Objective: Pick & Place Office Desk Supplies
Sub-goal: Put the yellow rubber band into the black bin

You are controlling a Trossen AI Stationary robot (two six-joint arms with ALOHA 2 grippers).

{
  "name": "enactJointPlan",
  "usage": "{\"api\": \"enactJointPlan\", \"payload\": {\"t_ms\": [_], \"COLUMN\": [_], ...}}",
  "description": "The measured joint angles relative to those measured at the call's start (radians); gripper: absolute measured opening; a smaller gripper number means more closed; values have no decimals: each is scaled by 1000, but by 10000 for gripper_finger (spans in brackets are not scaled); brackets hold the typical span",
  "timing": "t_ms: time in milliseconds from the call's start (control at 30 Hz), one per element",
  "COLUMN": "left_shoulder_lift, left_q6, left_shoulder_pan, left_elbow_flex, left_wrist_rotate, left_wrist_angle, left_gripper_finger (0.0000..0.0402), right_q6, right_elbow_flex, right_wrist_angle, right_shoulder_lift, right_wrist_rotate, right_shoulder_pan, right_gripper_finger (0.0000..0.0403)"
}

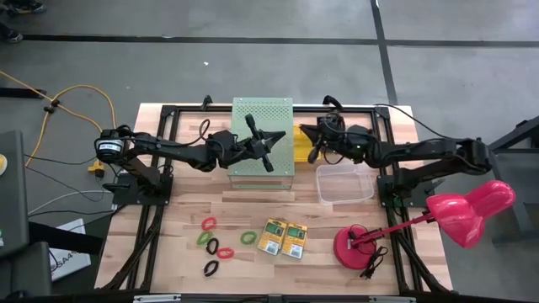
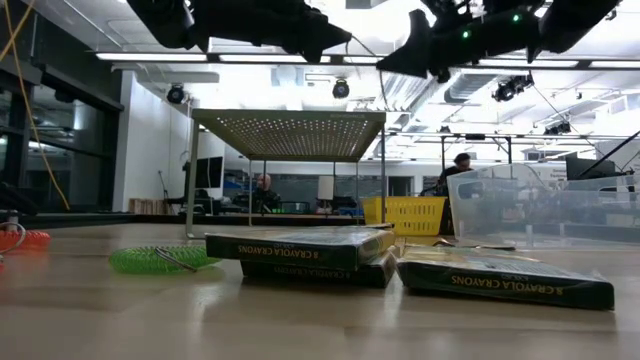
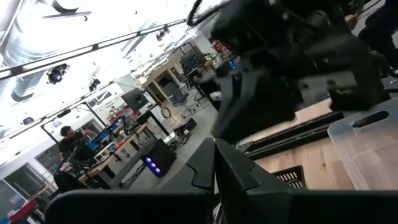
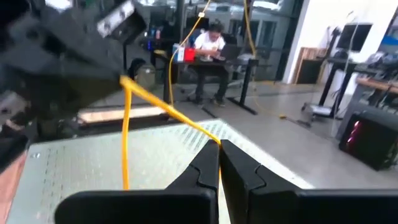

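Both claws closed, a thin yellow cord held between them. Left claw hangs over the pale-green perforated box; right claw sits just beside that box, over the yellow basket. Two crayon boxes lie side by side on the counter, band loops scattered near them. Pink lamp on the right.

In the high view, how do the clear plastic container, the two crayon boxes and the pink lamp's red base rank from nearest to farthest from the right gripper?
From the right gripper:
1. Clear plastic container, just in front of it.
2. Crayon boxes, farther toward the front edge, near the middle.
3. Lamp's red base, front right; only slightly farther than the boxes.
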Motion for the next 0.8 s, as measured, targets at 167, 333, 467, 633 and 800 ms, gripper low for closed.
{"api": "enactJointPlan", "payload": {"t_ms": [167,333,467,633,800], "left_shoulder_lift": [0,0,0,0,0], "left_q6": [0,0,0,2,2], "left_shoulder_pan": [0,0,-3,-3,-3], "left_elbow_flex": [0,0,0,0,0], "left_wrist_rotate": [0,1,1,2,2], "left_wrist_angle": [0,0,0,0,0], "left_gripper_finger": [1,1,1,1,1], "right_q6": [-6,-10,-10,-11,-13], "right_elbow_flex": [0,0,0,0,0], "right_wrist_angle": [-36,-76,-105,-118,-124], "right_shoulder_lift": [-35,-48,-53,-55,-55], "right_wrist_rotate": [11,99,180,195,234], "right_shoulder_pan": [5,7,7,6,6], "right_gripper_finger": [2,2,2,2,2]}}
